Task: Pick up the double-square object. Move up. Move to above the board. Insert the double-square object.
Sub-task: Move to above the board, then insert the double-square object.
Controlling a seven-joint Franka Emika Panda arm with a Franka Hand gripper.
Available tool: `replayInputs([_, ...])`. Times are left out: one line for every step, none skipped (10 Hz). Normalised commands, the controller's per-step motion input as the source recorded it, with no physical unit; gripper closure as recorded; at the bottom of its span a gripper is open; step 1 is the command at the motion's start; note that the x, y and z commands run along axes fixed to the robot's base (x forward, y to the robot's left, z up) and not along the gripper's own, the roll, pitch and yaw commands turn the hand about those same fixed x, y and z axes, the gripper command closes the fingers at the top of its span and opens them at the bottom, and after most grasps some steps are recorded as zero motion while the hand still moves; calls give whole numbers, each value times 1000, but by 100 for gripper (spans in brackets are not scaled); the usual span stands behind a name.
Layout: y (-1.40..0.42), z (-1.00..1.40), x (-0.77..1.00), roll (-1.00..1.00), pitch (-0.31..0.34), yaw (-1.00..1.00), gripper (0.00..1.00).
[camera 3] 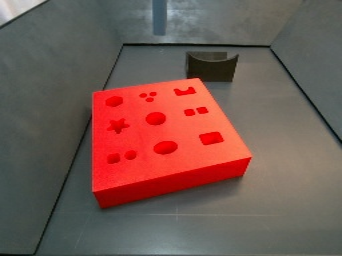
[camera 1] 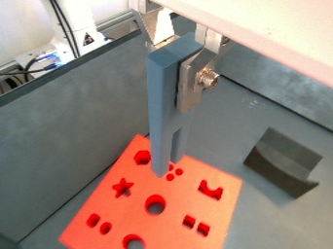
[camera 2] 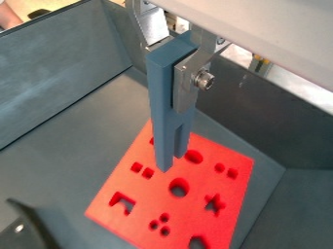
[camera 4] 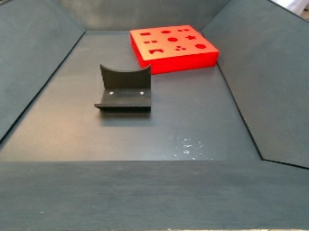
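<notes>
My gripper (camera 1: 177, 70) is shut on the upper end of the double-square object (camera 1: 166, 107), a long slender pale grey-blue bar that hangs upright. Both wrist views show it, with a silver finger (camera 2: 196, 80) clamped on its side. The bar's lower end hangs over the board (camera 1: 120, 214), a thick bright red square block with many shaped holes, and points near the board's edge (camera 2: 140, 148). It does not touch the board. In a side view only the bar's lower end (camera 3: 159, 14) shows above the board (camera 3: 187, 128). The board also shows at the far end of a side view (camera 4: 183, 60); the gripper is out of both side views.
A squat dark grey block with a notched top (camera 3: 211, 63) stands on the grey floor apart from the board, and shows in other views too (camera 1: 283, 160) (camera 4: 123, 90). Sloping grey walls (camera 3: 54, 45) enclose the floor on all sides.
</notes>
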Motion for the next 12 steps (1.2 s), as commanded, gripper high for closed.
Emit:
replayInputs([-267,40,82,15,105,12,100])
replayInputs([-173,34,54,21,86,12,100])
replayInputs([0,-340,0,0,-44,-1000,100])
replayInputs([0,-340,0,0,-47,-1000,100])
replayInputs([0,-311,0,0,-66,-1000,100])
replayInputs([0,-249,34,0,-74,-1000,100])
replayInputs([0,-194,77,-17,-70,-1000,100])
replayInputs([0,-106,251,-53,-57,-860,100])
replayInputs([0,-129,377,-41,-54,-749,100])
replayInputs([0,-226,509,0,-54,-631,100])
replayInputs([0,-406,600,20,-50,-563,100])
replayInputs([0,-617,680,131,-43,-503,100])
